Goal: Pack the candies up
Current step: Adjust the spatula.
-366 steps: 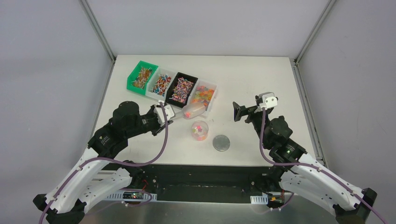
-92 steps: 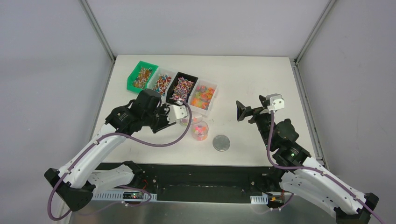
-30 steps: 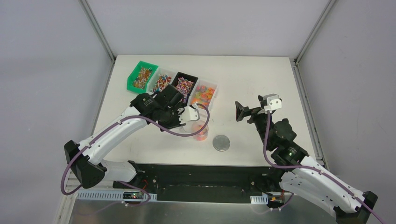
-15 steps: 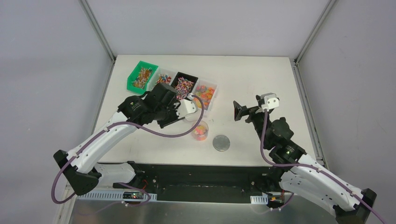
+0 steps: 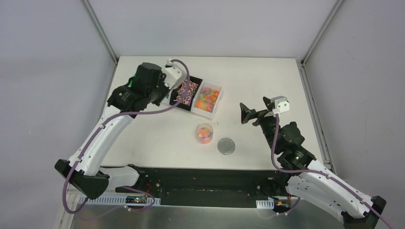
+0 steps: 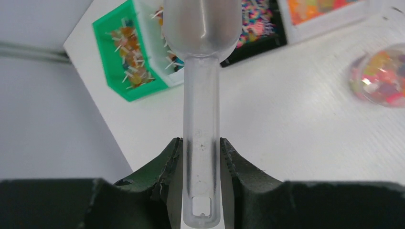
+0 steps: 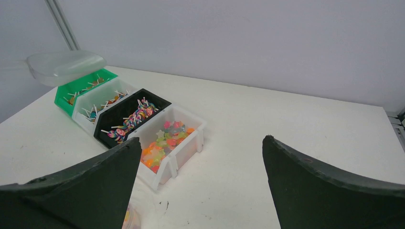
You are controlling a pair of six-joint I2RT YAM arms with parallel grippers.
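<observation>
The candies lie sorted in a row of bins: a green bin point(image 6: 126, 62), a white one point(image 7: 102, 101), a black one point(image 5: 186, 92) and a white bin of orange gummies point(image 5: 207, 97). More candies fill the small clear jar point(image 5: 204, 133). My left gripper point(image 6: 201, 143) is shut on the handle of a clear plastic scoop point(image 6: 201, 95). The scoop's bowl point(image 7: 66, 66) hovers above the left bins, and no candy shows through it. In the top view the left arm point(image 5: 143, 86) covers those bins. My right gripper point(image 5: 246, 113) stands open and holds nothing, to the right of the bins.
A grey round lid point(image 5: 226, 146) lies on the white table point(image 5: 267, 81) just right of the jar. Metal frame posts rise at the table's back corners. Grey walls close the space at the left, right and back.
My left arm has swung from the jar up and back to the left end of the bin row, carrying the scoop. The right arm has barely moved.
</observation>
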